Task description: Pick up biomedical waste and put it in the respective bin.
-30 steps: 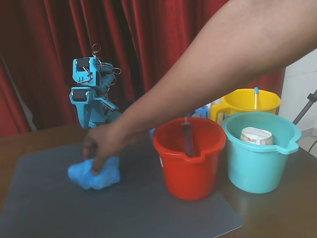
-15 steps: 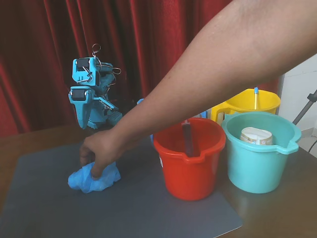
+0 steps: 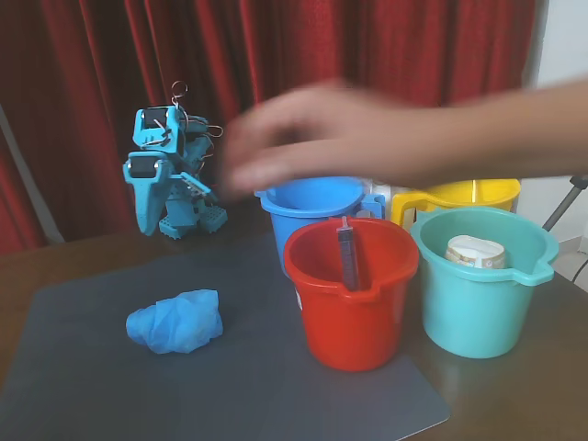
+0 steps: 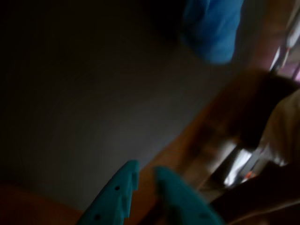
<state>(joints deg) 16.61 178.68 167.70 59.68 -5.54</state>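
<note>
Blue wad (image 4: pixel 212 28) far from gripper (image 4: pixel 146 172) (fingertips near-touching) — on mat (image 4: pixel 93 103).

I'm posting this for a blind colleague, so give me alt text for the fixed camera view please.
A crumpled blue glove wad lies alone on a grey mat, while a person's blurred hand passes above four buckets: blue, red, teal and yellow. A blue robot arm sits folded at the back before red curtains.

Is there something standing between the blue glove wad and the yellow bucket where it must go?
Yes. In the fixed view the blue glove wad lies on the grey mat; the red bucket and blue bucket stand between it and the yellow bucket. A person's hand hovers above them.
</note>
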